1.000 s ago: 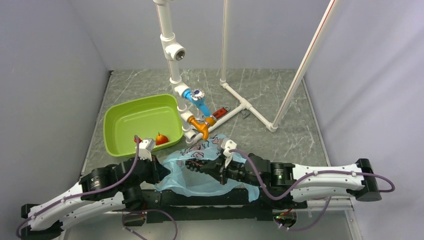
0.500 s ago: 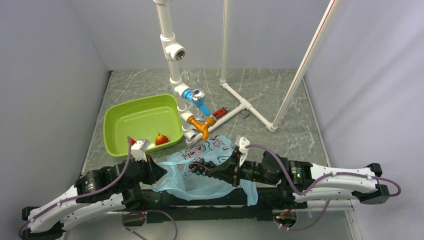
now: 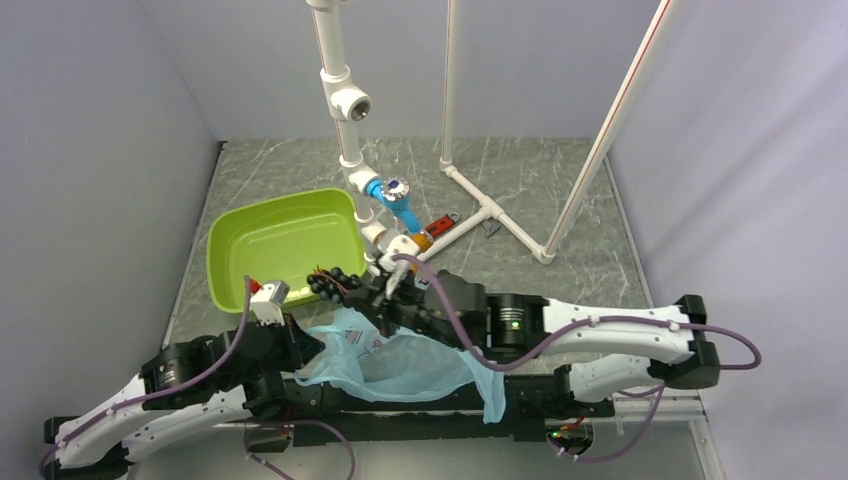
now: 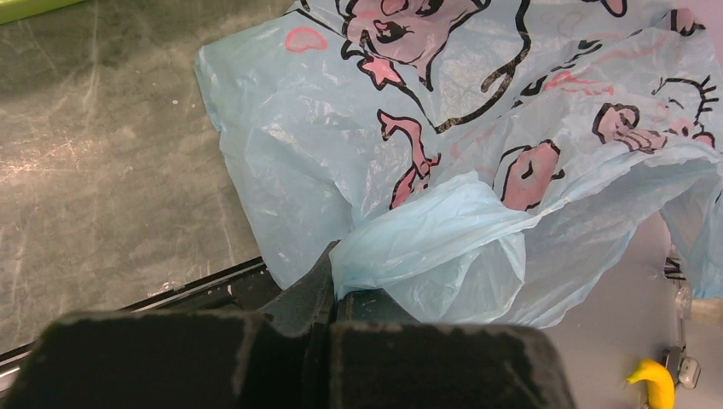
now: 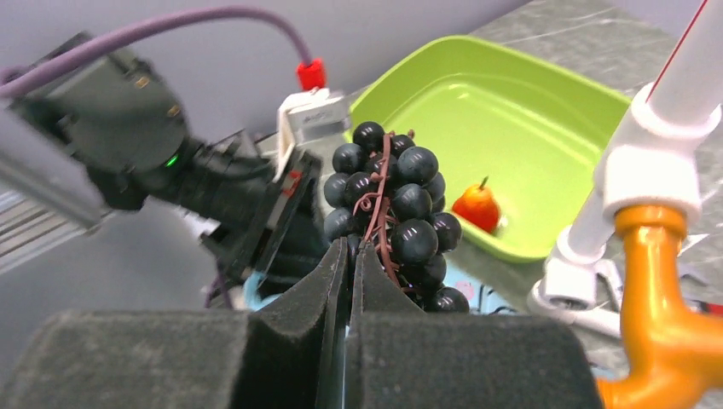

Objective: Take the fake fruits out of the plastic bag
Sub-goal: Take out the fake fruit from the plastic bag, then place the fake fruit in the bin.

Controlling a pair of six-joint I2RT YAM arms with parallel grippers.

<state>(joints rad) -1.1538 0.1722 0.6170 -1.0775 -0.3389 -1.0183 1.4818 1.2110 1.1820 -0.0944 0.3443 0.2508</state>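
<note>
A dark bunch of grapes [image 5: 392, 204], one of the fake fruits, hangs in the air with my right gripper [image 5: 351, 251] shut on its stem side. In the top view the grapes [image 3: 330, 283] sit over the near right corner of the lime-green tub [image 3: 270, 240], with the right gripper [image 3: 362, 296] just to the right of them. The light-blue plastic bag [image 3: 410, 365] lies crumpled near the arm bases. My left gripper [image 4: 332, 257] is shut on a fold of the plastic bag [image 4: 477, 153] and, from above, the left gripper [image 3: 303, 338] sits at the bag's left edge.
A small red-orange fruit [image 5: 476, 207] lies inside the green tub [image 5: 511, 111]. A white pipe frame [image 3: 350, 100] with blue and orange fittings [image 5: 652, 281] stands right beside the tub and my right arm. A slanted white pole [image 3: 600, 140] rises at the back right.
My right gripper has carried the grapes up and to the left, from over the bag to the tub's near corner. The left arm has shifted slightly left, still pinching the bag.
</note>
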